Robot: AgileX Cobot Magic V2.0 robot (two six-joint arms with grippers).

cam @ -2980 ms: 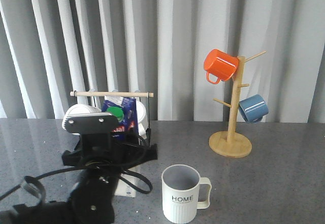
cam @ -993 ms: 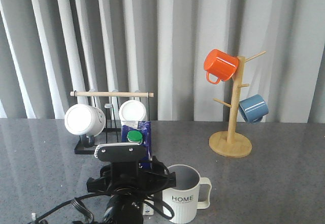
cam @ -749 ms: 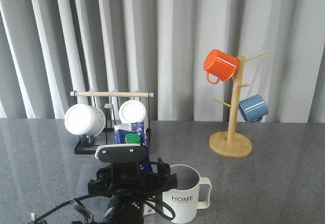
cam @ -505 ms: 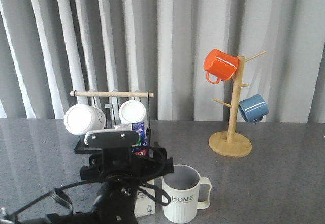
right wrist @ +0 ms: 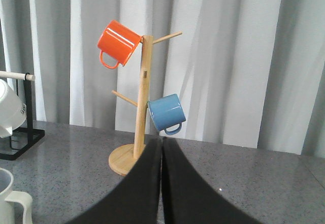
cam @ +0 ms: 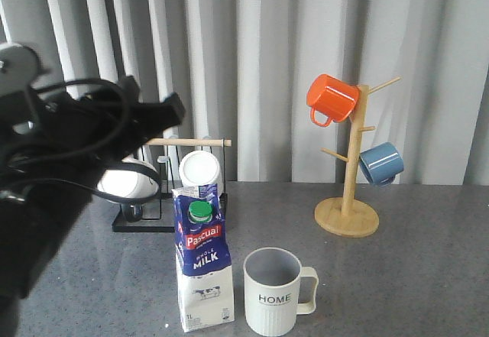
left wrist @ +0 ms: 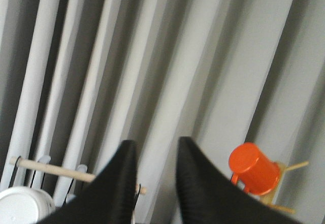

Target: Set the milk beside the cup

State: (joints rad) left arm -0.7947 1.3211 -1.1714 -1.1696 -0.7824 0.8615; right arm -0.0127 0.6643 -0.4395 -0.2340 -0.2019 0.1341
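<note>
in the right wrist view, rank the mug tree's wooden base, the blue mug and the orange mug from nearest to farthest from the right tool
From the right tool:
1. wooden base, on the table at the foot of the stand
2. blue mug, hung on a lower peg
3. orange mug, hung on the highest peg in use

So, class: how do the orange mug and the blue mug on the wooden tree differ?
The orange mug hangs on a high peg; the blue mug hangs lower. The orange mug is on the tree's left side in the front view, the blue mug on its right. Both are smooth, unlettered, and hang tilted by their handles.
</note>
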